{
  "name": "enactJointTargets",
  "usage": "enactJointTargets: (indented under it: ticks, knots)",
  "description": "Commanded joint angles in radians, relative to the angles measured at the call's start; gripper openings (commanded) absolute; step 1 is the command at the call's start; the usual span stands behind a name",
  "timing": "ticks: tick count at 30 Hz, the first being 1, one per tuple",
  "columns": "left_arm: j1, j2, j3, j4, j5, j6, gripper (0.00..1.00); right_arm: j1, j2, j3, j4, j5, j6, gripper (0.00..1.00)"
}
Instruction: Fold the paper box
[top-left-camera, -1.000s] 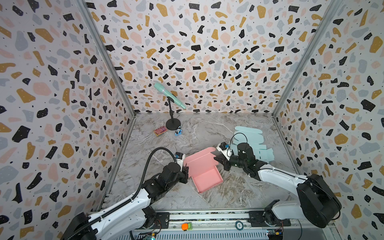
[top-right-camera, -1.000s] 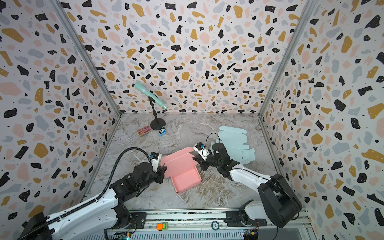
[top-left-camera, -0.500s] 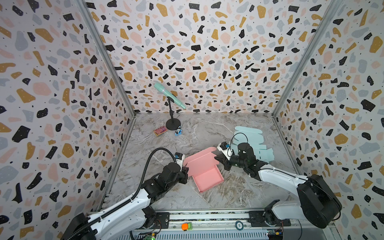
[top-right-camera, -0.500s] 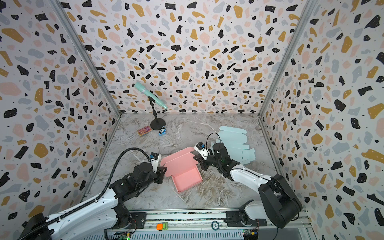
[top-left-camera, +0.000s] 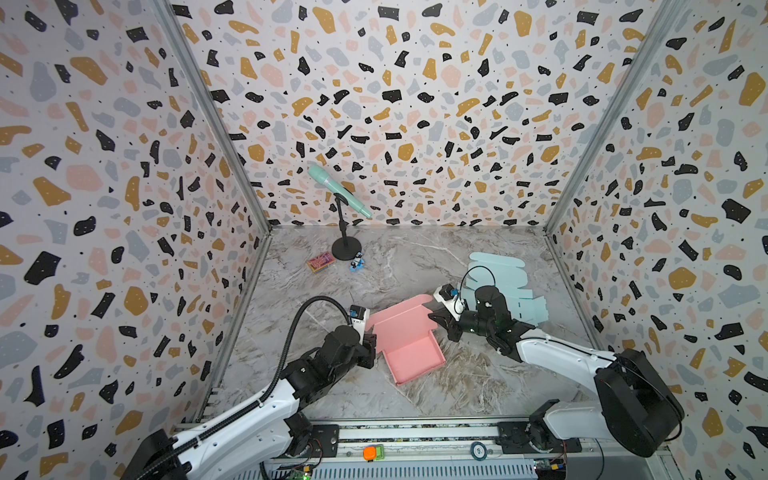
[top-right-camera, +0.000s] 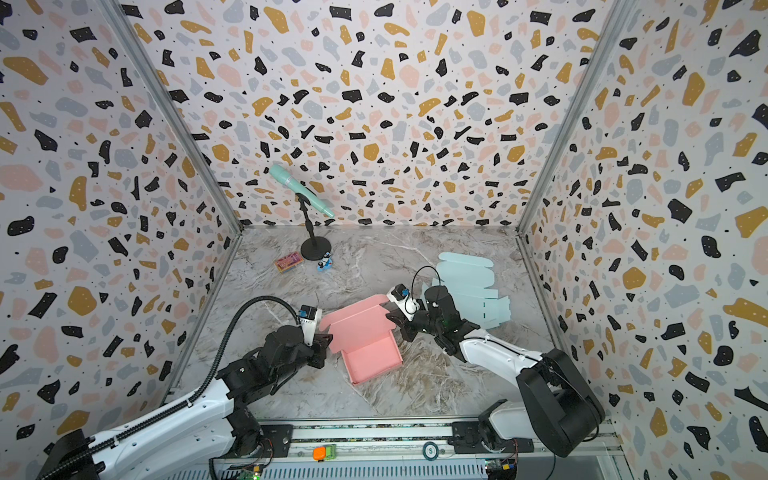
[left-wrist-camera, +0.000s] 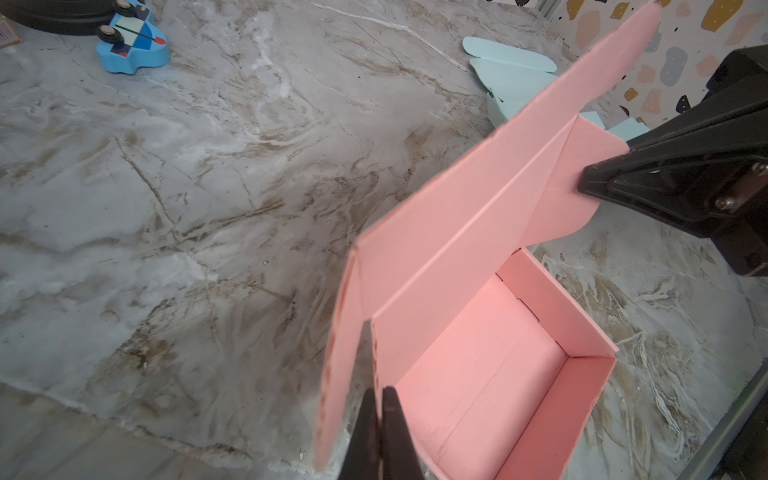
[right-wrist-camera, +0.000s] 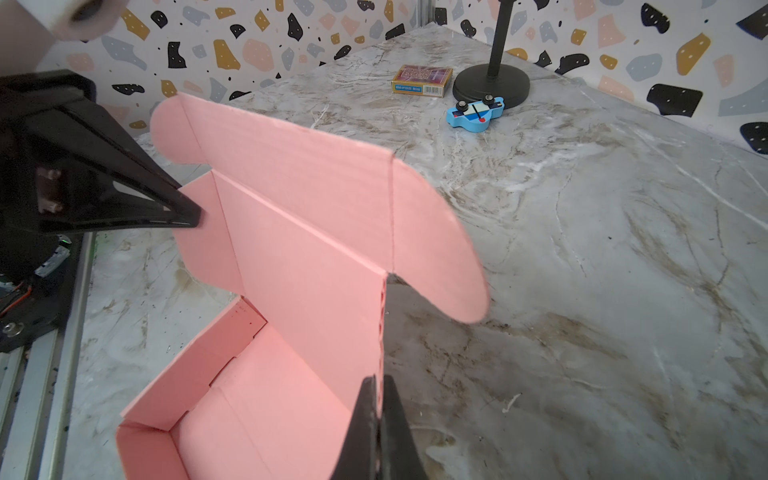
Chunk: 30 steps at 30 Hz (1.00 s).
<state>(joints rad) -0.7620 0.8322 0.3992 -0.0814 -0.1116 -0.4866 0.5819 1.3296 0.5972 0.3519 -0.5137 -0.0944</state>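
The pink paper box lies mid-table as an open tray with its lid panel standing up behind it. My left gripper is shut on the lid's left side edge, beside a loose side flap. At the opposite end my right gripper is shut on the lid's right side edge, below a rounded flap. Each wrist view shows the other gripper's tip against the far flap: the right gripper and the left gripper.
A flat light-blue box blank lies behind the right arm. At the back left stand a teal microphone on a black stand, a card pack and a blue toy car. Patterned walls enclose three sides; a metal rail runs along the front.
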Motion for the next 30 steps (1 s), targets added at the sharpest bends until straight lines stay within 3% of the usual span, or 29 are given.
enactJointTargets:
  ticks: [1,11,21,30]
  knots:
    - [0.005,-0.011,0.021,0.011,-0.012,0.006,0.02,0.021,-0.036,-0.002,0.010,0.034,0.005,0.00]
    - [0.006,0.004,0.048,0.029,-0.057,0.021,0.00,0.102,-0.040,-0.017,0.011,0.098,0.039,0.01]
    - [0.006,0.056,0.041,0.090,-0.081,0.058,0.00,0.210,-0.082,-0.037,-0.049,0.270,0.122,0.03]
    - [0.003,0.073,0.039,0.158,-0.074,0.077,0.00,0.240,-0.128,-0.064,-0.076,0.312,0.169,0.08]
